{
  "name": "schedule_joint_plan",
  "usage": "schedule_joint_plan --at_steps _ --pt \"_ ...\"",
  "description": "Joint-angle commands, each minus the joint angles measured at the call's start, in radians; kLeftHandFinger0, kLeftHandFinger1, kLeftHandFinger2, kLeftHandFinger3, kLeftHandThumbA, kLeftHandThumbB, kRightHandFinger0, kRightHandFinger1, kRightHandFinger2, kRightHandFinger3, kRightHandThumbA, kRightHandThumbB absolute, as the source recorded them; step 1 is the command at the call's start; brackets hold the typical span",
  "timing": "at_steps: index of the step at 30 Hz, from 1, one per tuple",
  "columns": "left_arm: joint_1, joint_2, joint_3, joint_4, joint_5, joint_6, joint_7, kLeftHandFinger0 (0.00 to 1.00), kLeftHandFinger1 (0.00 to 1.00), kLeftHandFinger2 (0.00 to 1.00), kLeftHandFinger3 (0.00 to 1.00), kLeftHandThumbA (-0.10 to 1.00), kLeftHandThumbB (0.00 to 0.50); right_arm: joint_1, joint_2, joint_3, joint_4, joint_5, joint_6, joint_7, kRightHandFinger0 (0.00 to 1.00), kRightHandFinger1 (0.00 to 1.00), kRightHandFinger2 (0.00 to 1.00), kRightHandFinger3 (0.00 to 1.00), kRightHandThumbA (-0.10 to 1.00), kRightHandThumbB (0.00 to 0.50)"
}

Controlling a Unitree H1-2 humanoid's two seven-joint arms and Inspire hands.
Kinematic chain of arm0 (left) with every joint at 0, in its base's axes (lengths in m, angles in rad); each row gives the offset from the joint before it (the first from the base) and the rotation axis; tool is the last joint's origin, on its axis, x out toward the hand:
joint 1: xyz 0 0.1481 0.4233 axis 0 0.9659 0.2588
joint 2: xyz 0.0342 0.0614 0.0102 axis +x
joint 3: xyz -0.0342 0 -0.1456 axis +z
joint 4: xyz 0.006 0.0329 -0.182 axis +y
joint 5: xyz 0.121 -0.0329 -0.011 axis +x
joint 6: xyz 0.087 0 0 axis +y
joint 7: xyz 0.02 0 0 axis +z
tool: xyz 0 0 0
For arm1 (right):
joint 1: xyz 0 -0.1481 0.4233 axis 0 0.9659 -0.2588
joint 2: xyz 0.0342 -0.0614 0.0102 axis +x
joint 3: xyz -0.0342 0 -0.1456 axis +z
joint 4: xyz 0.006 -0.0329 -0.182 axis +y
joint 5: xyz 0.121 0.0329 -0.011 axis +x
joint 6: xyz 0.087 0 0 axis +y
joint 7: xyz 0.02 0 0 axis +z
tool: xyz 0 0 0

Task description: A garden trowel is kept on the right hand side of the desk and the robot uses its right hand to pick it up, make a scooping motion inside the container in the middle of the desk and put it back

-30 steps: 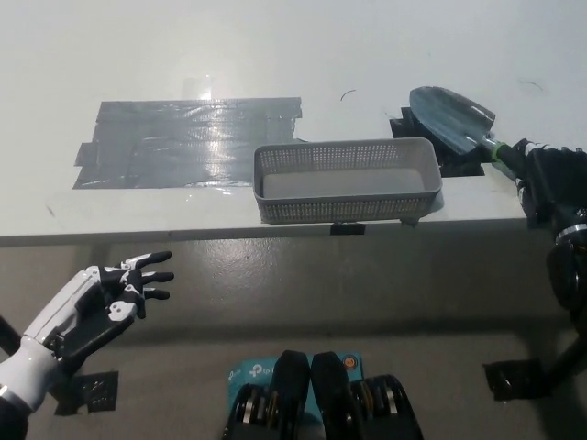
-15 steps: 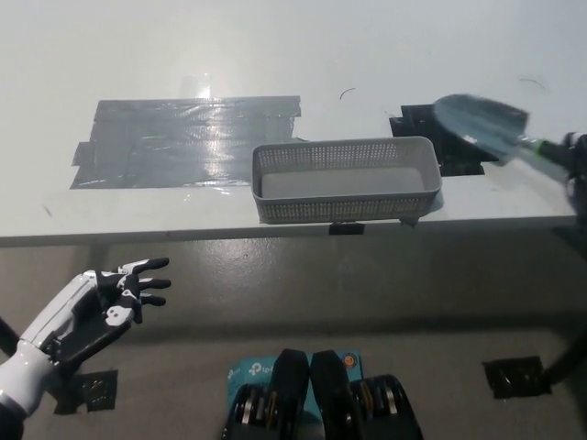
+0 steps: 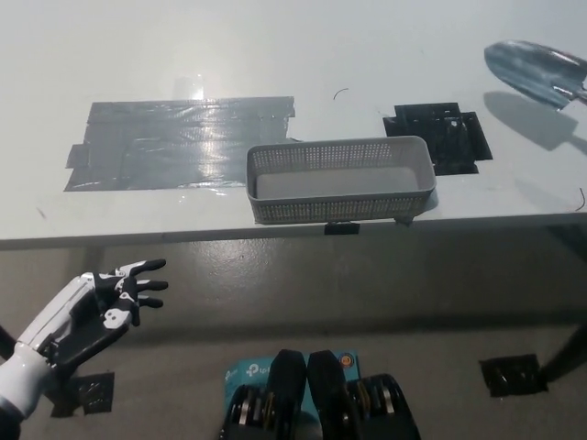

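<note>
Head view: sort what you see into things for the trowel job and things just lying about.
For the job: trowel, in the air at the top right edge; grey mesh container mid-desk.
Lying about: grey tape patch, black tape patch, idle white left hand open at lower left.

White desk with a glossy grey tape patch, grey floor below

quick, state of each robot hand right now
left robot hand: open, holding nothing, resting low at the picture's left.
right robot hand: out of view; only the trowel blade shows at the top right edge.
</note>
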Motion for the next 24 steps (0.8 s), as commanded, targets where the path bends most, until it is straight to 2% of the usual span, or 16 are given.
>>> schedule_joint_plan --at_steps 1,2,3,5,8,10,11,13,15,18,19,20,22,23,24 --pt "-0.009 0.039 0.013 -0.007 -0.002 -0.026 -0.019 0.79 0.82 0.88 1.00 1.00 0.175 -0.055 -0.060 -0.024 -0.109 0.010 -0.024 0.064 0.02 0.25 0.60 0.21 -0.10 0.012" --pt "-0.009 0.039 0.014 -0.006 -0.002 -0.026 -0.019 0.79 0.82 0.88 1.00 1.00 0.176 -0.054 -0.061 -0.025 -0.116 0.008 -0.023 0.068 0.00 0.25 0.40 0.20 -0.10 0.033" --pt "-0.010 0.038 0.012 -0.006 -0.001 -0.025 -0.020 0.79 0.82 0.88 1.00 1.00 0.176 -0.052 -0.061 -0.027 -0.116 0.007 -0.023 0.071 0.00 0.24 0.28 0.19 -0.10 0.053" --pt "-0.013 0.037 0.012 -0.001 0.003 -0.035 -0.023 0.78 0.81 0.88 1.00 1.00 0.201 -0.064 -0.061 -0.036 -0.147 0.020 -0.017 0.108 0.00 0.24 0.09 0.21 -0.10 0.043" --pt "-0.008 0.034 0.010 -0.006 0.009 -0.036 -0.019 0.78 0.81 0.88 1.00 1.00 0.202 -0.069 -0.060 -0.040 -0.155 0.018 -0.038 0.113 0.00 0.24 0.25 0.20 -0.10 0.034" --pt "-0.009 0.035 0.012 -0.007 0.004 -0.029 -0.021 0.80 0.82 0.90 1.00 1.00 0.189 -0.064 -0.061 -0.040 -0.200 0.019 -0.035 0.151 0.00 0.27 0.45 0.26 -0.10 0.067" --pt "-0.009 0.035 0.012 -0.007 0.002 -0.027 -0.021 0.81 0.83 0.90 1.00 1.00 0.187 -0.059 -0.062 -0.038 -0.217 0.017 -0.039 0.161 0.00 0.28 0.45 0.26 -0.10 0.071" --pt "-0.010 0.036 0.012 -0.006 -0.003 -0.026 -0.025 0.81 0.83 0.90 1.00 1.00 0.172 -0.031 -0.060 -0.041 -0.300 0.037 -0.058 0.197 0.00 0.22 0.34 0.26 -0.10 0.091" --pt "-0.014 0.036 0.011 -0.006 0.007 -0.024 -0.018 0.81 0.83 0.90 1.00 1.00 0.195 -0.029 -0.060 -0.036 -0.340 0.033 -0.080 0.211 0.00 0.21 0.35 0.23 -0.10 0.123" --pt "-0.014 0.035 0.013 -0.008 0.002 -0.022 -0.019 0.81 0.83 0.90 1.00 1.00 0.196 -0.019 -0.061 -0.041 -0.374 0.038 -0.075 0.246 0.00 0.22 0.41 0.25 -0.10 0.126" --pt "-0.014 0.034 0.012 -0.008 0.000 -0.032 -0.023 0.81 0.83 0.90 1.00 1.00 0.177 -0.005 -0.061 -0.039 -0.400 0.035 -0.079 0.251 0.00 0.20 0.36 0.26 -0.10 0.150" --pt "-0.015 0.032 0.013 -0.008 -0.003 -0.033 -0.024 0.81 0.83 0.90 1.00 1.00 0.169 -0.001 -0.066 -0.037 -0.412 0.030 -0.074 0.268 0.00 0.23 0.43 0.26 -0.10 0.161" --pt "-0.013 0.036 0.010 -0.010 0.001 -0.028 -0.025 0.82 0.84 0.91 1.00 1.00 0.179 0.015 -0.070 -0.040 -0.430 0.026 -0.084 0.269 0.00 0.22 0.35 0.24 -0.10 0.209" --pt "-0.012 0.037 0.010 -0.013 0.002 -0.025 -0.024 0.83 0.84 0.92 1.00 1.00 0.172 0.026 -0.088 -0.036 -0.455 0.019 -0.084 0.296 0.03 0.30 0.36 0.27 -0.10 0.200" --pt "-0.011 0.038 0.010 -0.014 0.004 -0.025 -0.023 0.83 0.85 0.92 1.00 1.00 0.174 0.028 -0.092 -0.038 -0.459 0.020 -0.089 0.301 0.01 0.30 0.35 0.25 -0.10 0.186"
